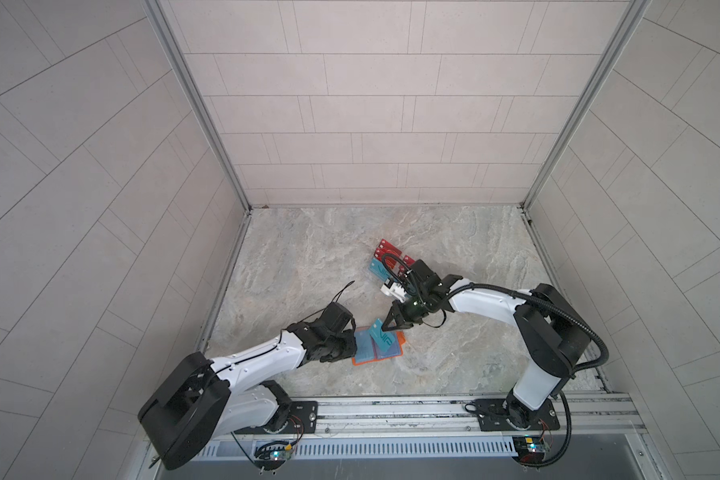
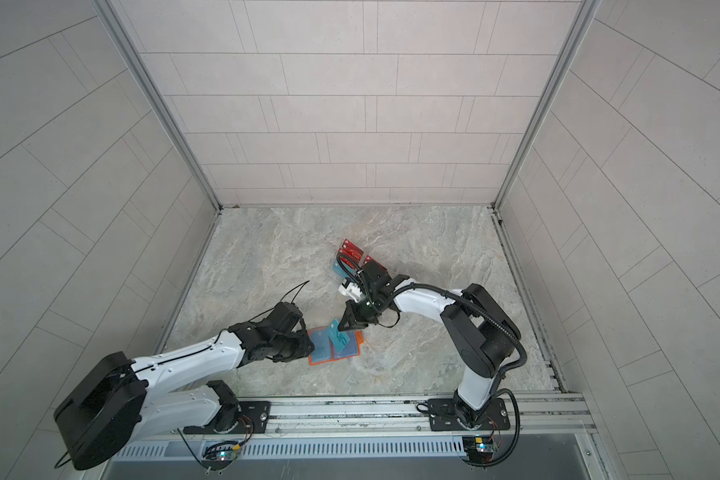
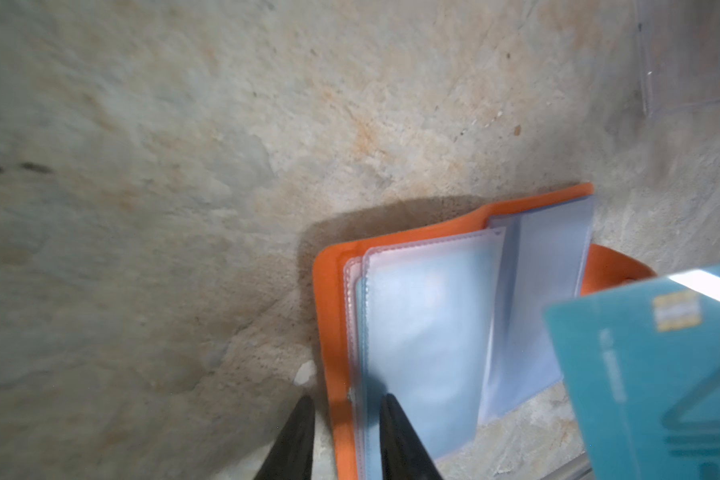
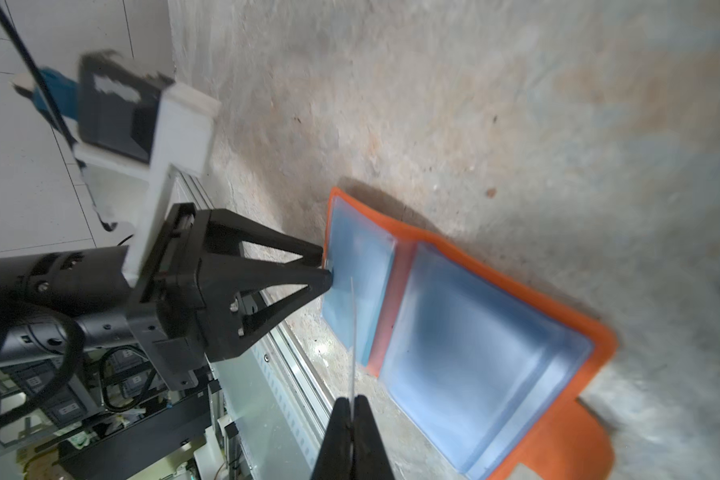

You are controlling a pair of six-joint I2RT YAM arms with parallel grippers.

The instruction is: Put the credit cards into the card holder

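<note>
The right end effector pinches a teal-blue plastic VIP card over the open orange leather-like card holder, whose edge the narrowly parted left end effector straddles.

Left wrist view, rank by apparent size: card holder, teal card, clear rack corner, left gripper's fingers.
1. card holder, clearly largest.
2. teal card, though cropped and likely nearer the lens, so inflated.
3. clear rack corner, faint and cropped.
4. left gripper's fingers, also cropped; order with the rack is tentative.
</note>
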